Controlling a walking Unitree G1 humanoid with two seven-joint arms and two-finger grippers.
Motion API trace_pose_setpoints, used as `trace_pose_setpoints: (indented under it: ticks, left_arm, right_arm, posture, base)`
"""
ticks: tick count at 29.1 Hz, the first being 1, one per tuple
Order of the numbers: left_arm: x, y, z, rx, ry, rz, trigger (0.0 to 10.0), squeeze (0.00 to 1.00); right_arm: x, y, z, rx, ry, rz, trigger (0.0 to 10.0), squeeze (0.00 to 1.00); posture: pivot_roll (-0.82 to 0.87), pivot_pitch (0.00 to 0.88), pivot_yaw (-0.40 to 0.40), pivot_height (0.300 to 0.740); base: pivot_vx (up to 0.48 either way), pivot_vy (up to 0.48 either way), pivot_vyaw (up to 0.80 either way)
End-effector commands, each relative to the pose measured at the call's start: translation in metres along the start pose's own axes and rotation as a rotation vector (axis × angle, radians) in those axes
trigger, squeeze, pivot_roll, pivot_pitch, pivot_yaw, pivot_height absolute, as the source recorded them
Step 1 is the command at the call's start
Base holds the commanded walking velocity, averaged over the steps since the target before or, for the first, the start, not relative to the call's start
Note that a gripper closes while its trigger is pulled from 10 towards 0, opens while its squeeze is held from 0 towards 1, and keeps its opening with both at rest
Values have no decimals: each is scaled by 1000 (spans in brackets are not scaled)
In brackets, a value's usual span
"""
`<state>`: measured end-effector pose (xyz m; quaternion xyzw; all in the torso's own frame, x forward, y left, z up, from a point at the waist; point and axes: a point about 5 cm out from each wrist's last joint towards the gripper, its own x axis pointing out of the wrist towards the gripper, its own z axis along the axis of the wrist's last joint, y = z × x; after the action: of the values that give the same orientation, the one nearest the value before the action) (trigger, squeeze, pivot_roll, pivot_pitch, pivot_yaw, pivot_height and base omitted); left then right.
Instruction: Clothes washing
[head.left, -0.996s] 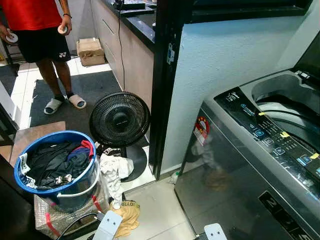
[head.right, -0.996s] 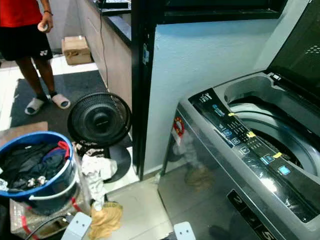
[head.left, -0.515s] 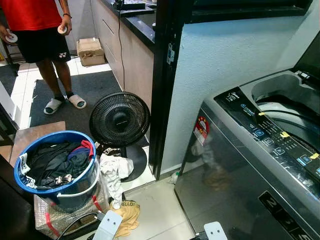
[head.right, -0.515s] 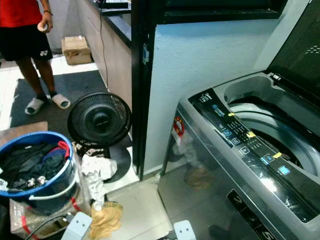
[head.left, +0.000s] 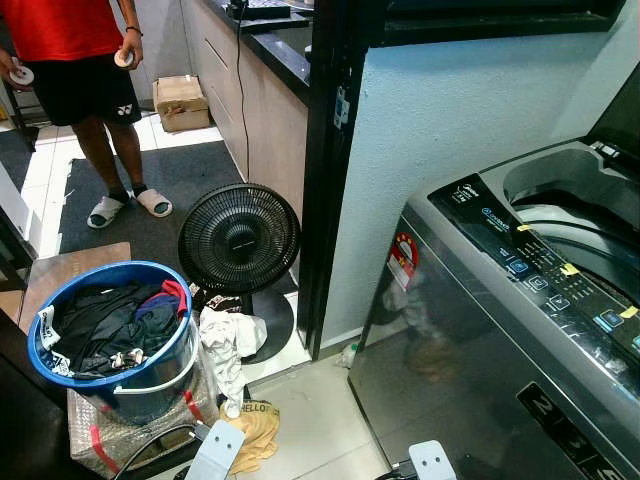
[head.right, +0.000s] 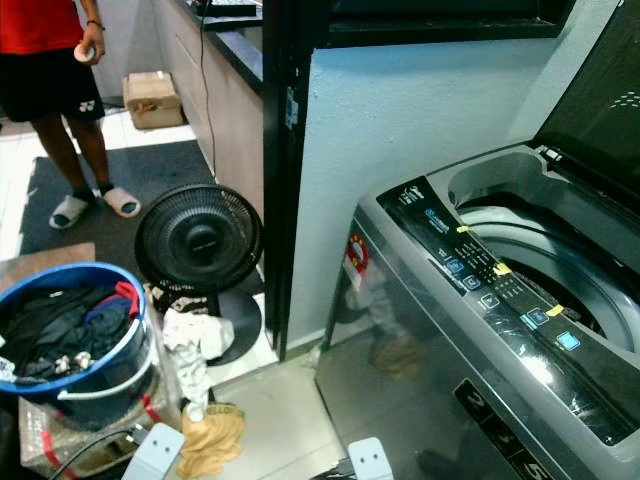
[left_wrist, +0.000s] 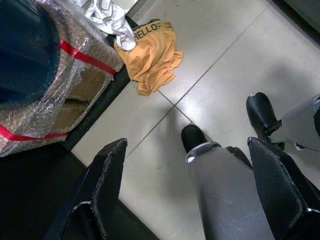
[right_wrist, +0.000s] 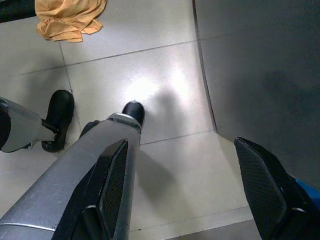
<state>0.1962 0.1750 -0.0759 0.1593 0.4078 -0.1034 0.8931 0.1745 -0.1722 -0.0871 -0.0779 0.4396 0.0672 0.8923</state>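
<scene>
Lower left of the head view: blue basket (head.left: 118, 267) heaped with dark clothes (head.left: 105, 325), parked on a bubble-wrapped package (head.left: 110, 430) with red tape. Just beside it toward the centre, a white garment (head.left: 228, 340) draped off the edge and an orange garment (head.left: 255, 430) crumpled on the floor tiles (head.left: 320, 420). Right half of the frame: top-loading washing machine (head.left: 480, 330), lid up, drum (head.left: 575, 215) open and looking ready to load.

Left gripper (left_wrist: 186, 145) and right gripper (right_wrist: 181, 145) both hanging low over the tiles, fingers spread wide, nothing held. Looks like the very start, no garment picked up yet.

For doing this bit well, probably:
- Turn toward the basket first, since the load sits on the opposite side of the frame from the drum.
- Pinch deep into a bunched fold rather than a loose edge. Soft cloth, likely to slip or trail.
- Watch the black floor fan (head.left: 240, 238) right behind the white garment, easy to snag a sleeve on the grille or its base.
- Lift high enough to clear the control panel (head.left: 540, 270) before dropping into the drum.

Room-wise: pale glossy tiles, a bit of glare. Dark mat (head.left: 170, 190) further back, cardboard box (head.left: 182, 100) by the cabinets at upper left, and a person (head.left: 75, 60) in a red top and black shorts standing there, well apart from the basket. Tight corner, so keep turns small.
</scene>
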Motion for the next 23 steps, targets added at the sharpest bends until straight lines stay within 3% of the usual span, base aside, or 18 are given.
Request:
trace_pose_setpoints:
  ticks: [1,23]
  left_arm:
    - [0,-2,-1,10,5,-13,10000,0]
    - [0,-3,-1,2,6,-17,10000,0]
  right_arm:
    - [-1,-1,-6,-2,24,-1,10000,0]
    - [0,-2,-2,-11,15,5,10000,0]
  posture:
    - [35,0,-11,740]
    - [33,0,-15,740]
  base:
    - [0,0,0]
    - [0,0,0]
